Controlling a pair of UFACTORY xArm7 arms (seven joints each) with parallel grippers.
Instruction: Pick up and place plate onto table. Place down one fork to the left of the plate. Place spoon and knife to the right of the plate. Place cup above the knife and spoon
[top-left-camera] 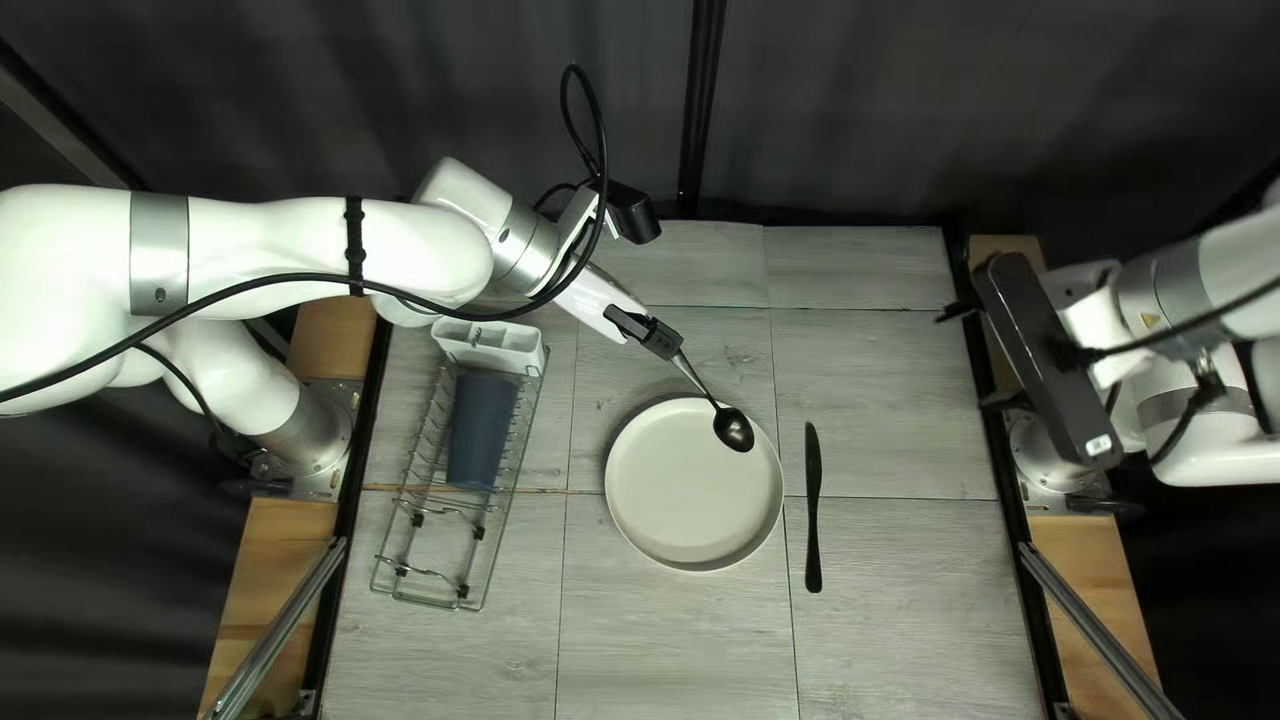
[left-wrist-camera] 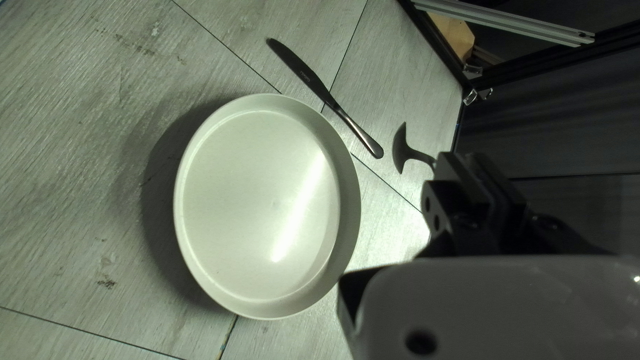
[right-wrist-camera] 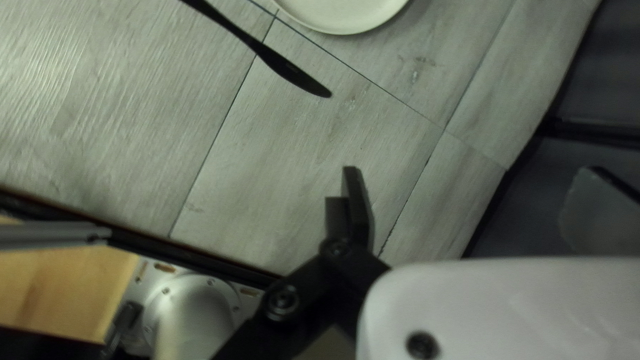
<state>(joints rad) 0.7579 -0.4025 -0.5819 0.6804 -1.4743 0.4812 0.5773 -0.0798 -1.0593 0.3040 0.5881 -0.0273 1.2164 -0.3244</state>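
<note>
Right counter edge (top-left-camera: 990, 507): well right of knife (top-left-camera: 814, 514)
Left gripper (top-left-camera: 674, 350): closed on spoon (top-left-camera: 732, 428), bowl near-right
Right gripper (top-left-camera: 978, 356): spread, empty

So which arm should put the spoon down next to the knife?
Left, I think. My left gripper holds the spoon, and the knife beside the plate looks close by. My right gripper is open and empty, so it would probably need the spoon handed over.
</note>
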